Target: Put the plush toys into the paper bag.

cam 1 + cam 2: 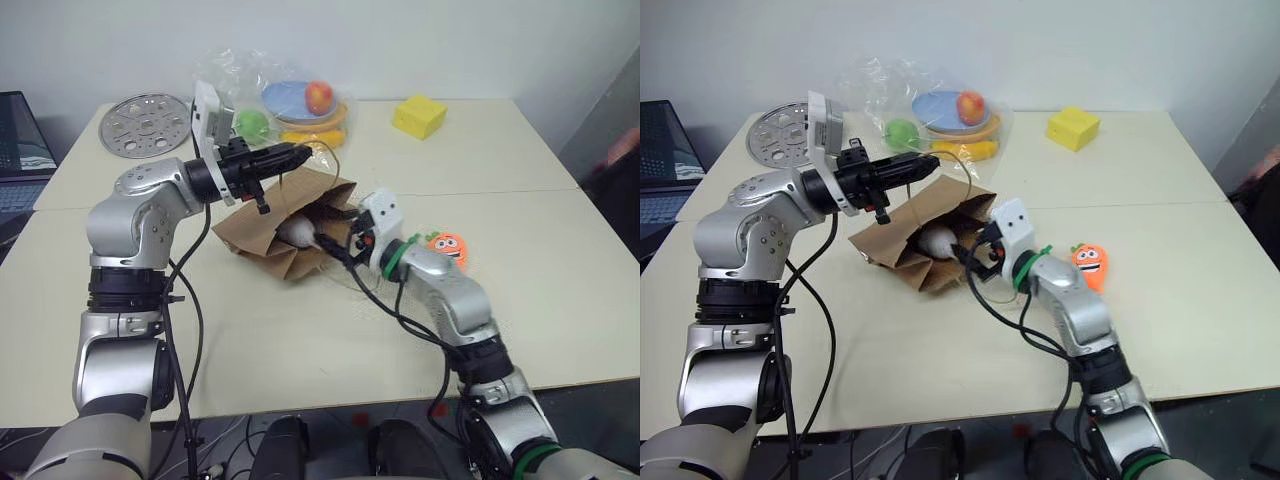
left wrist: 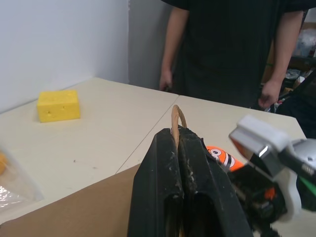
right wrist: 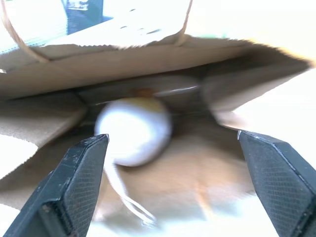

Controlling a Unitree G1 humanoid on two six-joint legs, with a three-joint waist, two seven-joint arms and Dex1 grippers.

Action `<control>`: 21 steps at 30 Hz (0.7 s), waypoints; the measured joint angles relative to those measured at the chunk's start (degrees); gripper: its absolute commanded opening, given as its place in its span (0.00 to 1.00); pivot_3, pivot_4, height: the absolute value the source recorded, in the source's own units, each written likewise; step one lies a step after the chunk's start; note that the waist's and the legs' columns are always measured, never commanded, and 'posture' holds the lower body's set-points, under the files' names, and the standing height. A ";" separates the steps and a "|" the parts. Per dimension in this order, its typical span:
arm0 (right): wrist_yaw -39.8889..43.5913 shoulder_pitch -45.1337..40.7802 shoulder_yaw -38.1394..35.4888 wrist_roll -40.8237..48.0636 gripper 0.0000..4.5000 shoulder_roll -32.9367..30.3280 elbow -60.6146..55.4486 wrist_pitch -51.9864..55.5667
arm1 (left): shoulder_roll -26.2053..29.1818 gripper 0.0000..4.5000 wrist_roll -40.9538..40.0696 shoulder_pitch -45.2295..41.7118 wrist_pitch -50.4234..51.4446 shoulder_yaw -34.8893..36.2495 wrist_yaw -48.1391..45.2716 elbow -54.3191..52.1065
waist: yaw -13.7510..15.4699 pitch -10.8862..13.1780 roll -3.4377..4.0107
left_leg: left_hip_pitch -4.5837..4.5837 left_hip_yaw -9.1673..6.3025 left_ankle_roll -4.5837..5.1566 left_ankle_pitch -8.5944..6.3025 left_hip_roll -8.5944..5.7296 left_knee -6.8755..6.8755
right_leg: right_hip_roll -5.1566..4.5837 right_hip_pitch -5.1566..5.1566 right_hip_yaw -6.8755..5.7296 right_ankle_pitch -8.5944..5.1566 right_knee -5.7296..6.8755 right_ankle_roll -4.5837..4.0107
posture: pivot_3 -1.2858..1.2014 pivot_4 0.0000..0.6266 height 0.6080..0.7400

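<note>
- The left arm is reaching out level over the table [image 1: 500,150] from its left edge, elbow bent, with the wrist turned toward the middle.
- The left gripper [image 1: 300,153] is pinching its two black fingers [image 2: 170,182] together on the twine handle [image 2: 177,117] of the paper bag [image 1: 262,232].
- The right arm is angling in from the near edge, forearm raised.
- The right gripper [image 3: 173,143] is standing with its fingers [image 3: 79,173] spread wide at the bag's mouth, gripping nothing.

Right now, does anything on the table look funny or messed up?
The paper bag is lying on its side, crumpled, instead of standing. The left hand is shut on its handle, holding the mouth up. The white plush toy sits just inside the opening, and the carrot plush toy lies on the table.
</note>
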 measured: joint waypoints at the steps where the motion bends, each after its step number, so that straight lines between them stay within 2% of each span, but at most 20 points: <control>1: -0.22 0.37 -0.54 0.39 0.99 -0.35 -1.19 0.80 | -0.07 0.00 0.00 -0.01 0.00 0.00 0.03 0.03 | 0.00 0.00 0.00 | 0.00 -0.01 0.00 0.00 0.01 0.00 | 0.00 0.00 -0.01 0.00 0.00 0.00 | 0.52 0.24 1.00; 4: -1.16 2.89 -1.78 1.42 0.99 -2.49 -7.99 3.48 | -0.63 0.00 0.00 -0.06 0.01 -0.15 0.04 0.34 | 0.02 0.00 0.00 | -0.01 -0.02 -0.01 0.01 0.00 0.00 | 0.01 -0.01 -0.01 0.00 0.00 0.00 | 0.52 0.24 1.00; 9: -2.98 8.45 -8.01 2.25 0.99 -8.76 -19.31 8.01 | -0.38 0.00 0.04 0.14 0.07 -0.11 -0.10 0.48 | 0.19 0.00 0.00 | -0.08 -0.02 0.00 0.01 -0.04 0.01 | -0.01 -0.01 -0.01 0.00 -0.05 0.00 | 0.52 0.24 1.00; 14: -7.87 21.79 -15.95 0.18 0.99 -13.55 -30.69 12.07 | -0.36 0.00 0.00 0.79 0.08 0.12 -0.06 0.30 | 0.67 0.00 -0.01 | -0.11 -0.05 -0.01 0.01 -0.05 0.00 | 0.00 -0.01 -0.01 0.00 -0.06 0.00 | 0.52 0.24 1.00; 18: -11.61 32.38 -20.81 -2.01 0.99 -13.62 -34.87 14.48 | -0.12 0.00 0.17 1.78 -0.58 0.16 -1.16 0.27 | 0.60 0.00 0.00 | -0.08 -0.03 -0.03 0.06 -0.03 0.02 | 0.06 0.00 0.02 0.00 -0.01 0.00 | 0.52 0.24 1.00; 21: -14.41 35.35 -22.16 -2.44 0.99 -10.27 -35.07 16.34 | -0.20 0.00 0.30 1.89 -1.40 0.12 -1.06 0.26 | 0.10 0.00 0.00 | 0.00 -0.05 -0.03 0.22 0.03 0.01 | 0.14 0.02 0.03 0.08 0.06 -0.13 | 0.52 0.24 1.00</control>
